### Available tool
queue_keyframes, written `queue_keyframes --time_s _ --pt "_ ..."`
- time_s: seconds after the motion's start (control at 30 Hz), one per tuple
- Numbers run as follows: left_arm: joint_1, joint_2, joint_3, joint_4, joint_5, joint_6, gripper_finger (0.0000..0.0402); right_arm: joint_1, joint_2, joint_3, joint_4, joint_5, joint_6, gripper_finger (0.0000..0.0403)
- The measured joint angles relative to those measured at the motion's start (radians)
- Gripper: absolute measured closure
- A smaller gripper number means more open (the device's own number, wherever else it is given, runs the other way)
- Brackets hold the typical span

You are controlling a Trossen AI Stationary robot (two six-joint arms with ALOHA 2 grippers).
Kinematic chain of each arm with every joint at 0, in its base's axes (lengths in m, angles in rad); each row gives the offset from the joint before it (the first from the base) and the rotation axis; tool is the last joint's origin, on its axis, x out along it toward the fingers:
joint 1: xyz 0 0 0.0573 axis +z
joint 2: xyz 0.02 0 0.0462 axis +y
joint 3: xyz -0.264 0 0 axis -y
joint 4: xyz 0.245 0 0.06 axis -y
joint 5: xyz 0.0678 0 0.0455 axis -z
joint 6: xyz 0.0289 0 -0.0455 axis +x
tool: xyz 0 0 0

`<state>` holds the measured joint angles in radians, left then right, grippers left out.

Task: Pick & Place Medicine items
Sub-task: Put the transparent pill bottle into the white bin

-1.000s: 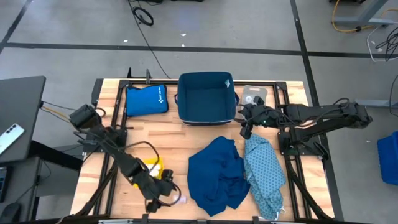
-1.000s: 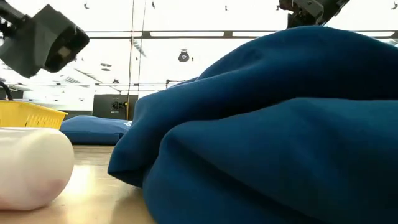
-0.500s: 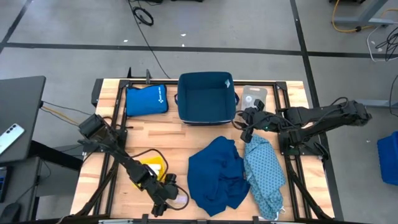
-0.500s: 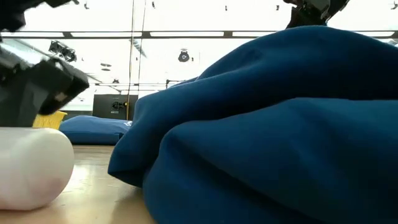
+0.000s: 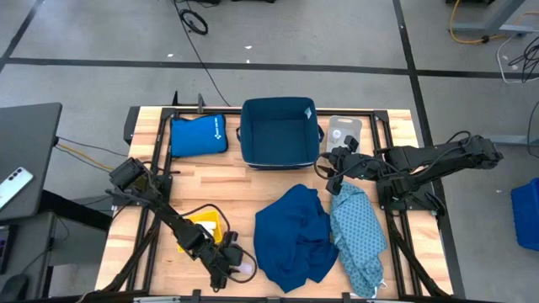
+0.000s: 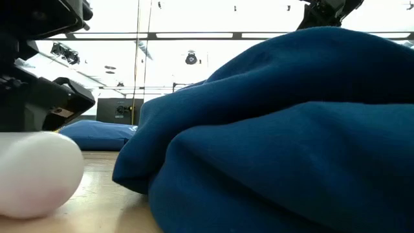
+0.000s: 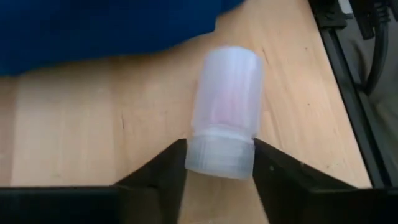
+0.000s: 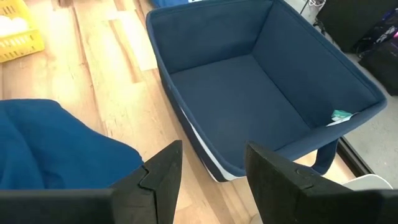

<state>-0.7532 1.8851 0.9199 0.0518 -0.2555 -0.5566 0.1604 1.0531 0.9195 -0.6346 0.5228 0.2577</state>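
Observation:
A small whitish bottle [image 7: 225, 112], one of the medicine items, lies on its side on the wood near the table's near edge [image 5: 245, 268], just left of the dark blue cloth [image 5: 295, 236]. My left gripper [image 5: 227, 268] is low over the table and shut on the bottle. The low view shows the bottle [image 6: 35, 178] with the gripper [image 6: 45, 103] right behind it. The yellow tray [image 5: 206, 225] stands just behind the left arm. My right gripper [image 5: 331, 171] hangs open beside the blue bin [image 5: 280, 133], with nothing between its fingers. My left gripper pinches the bottle's cap end [image 7: 219, 155] between its two fingers, one on each side. The fingers come steeply down at a slant from the table's left and point along the bottle. The bottle lies on its side on the table, its body stretching away past the fingertips.
A flat blue pouch [image 5: 198, 135] lies at the far left, and a pale patterned cloth [image 5: 358, 231] lies right of the dark blue one. The dark blue cloth fills most of the low view [image 6: 278, 129]. The table's near edge is close to the bottle.
My left gripper has come down and moved toward the table's near right, up to the bottle. Its fingers have closed in on the bottle's cap end. The right arm has kept still.

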Motion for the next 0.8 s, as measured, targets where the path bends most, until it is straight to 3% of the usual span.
queue_keyframes --time_s 0.07,0.37,0.53,0.8 --pt "0.000 0.000 0.000 -0.004 -0.008 0.012 0.0261 0.000 0.000 0.000 0.001 0.000 0.000 0.0222" --pt "0.000 -0.025 0.000 -0.095 -0.054 0.028 0.0261 0.000 0.000 0.000 0.003 -0.036 0.000 0.0222" --pt "0.001 -0.077 0.022 -0.245 -0.116 0.018 0.0261 0.000 0.000 0.000 0.004 -0.057 0.023 0.0222" --pt "0.024 -0.112 0.198 -0.619 -0.288 0.024 0.0261 0.001 0.001 -0.005 0.088 -0.154 0.004 0.0222"
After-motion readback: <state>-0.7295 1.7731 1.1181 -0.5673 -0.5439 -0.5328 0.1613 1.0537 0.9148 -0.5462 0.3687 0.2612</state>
